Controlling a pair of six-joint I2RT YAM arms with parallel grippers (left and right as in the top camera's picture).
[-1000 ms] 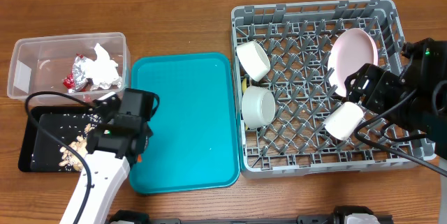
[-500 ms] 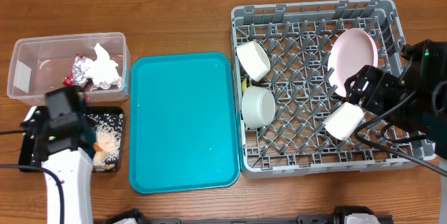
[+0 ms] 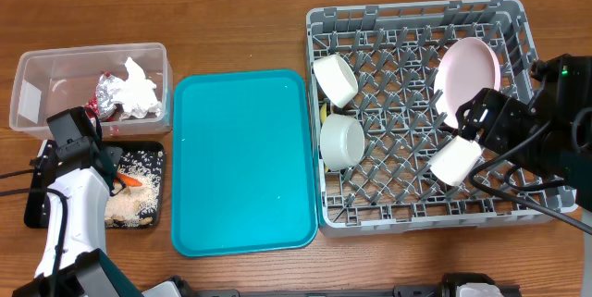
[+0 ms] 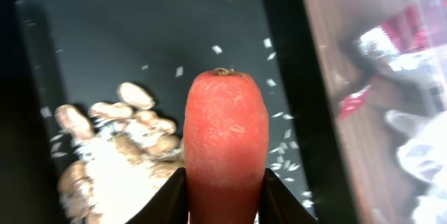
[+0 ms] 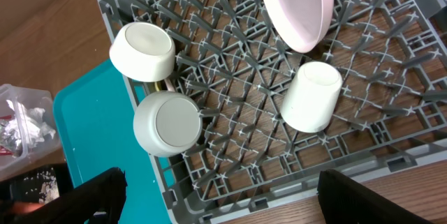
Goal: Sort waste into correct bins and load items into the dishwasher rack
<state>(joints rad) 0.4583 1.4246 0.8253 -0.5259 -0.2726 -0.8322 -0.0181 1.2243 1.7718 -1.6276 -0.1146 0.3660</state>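
Observation:
My left gripper is shut on the small orange carrot and holds it just above the black tray. Overhead, the carrot sits over the tray's right part. Beige nut scraps and white crumbs lie in the tray. The clear tub holds the white napkin and foil wrapper. The grey rack holds the pinkish plate and three cream cups. My right gripper is open and empty above the rack's front right part.
The large teal serving tray lies between the bins and the rack. A bit of pale yellow cutlery shows between the two left cups. The clear tub's wall stands right beside the carrot's side of the black tray.
My left arm swung left from the teal tray's edge to over the black tray, with the carrot now showing above it. The right arm and rack contents have not moved.

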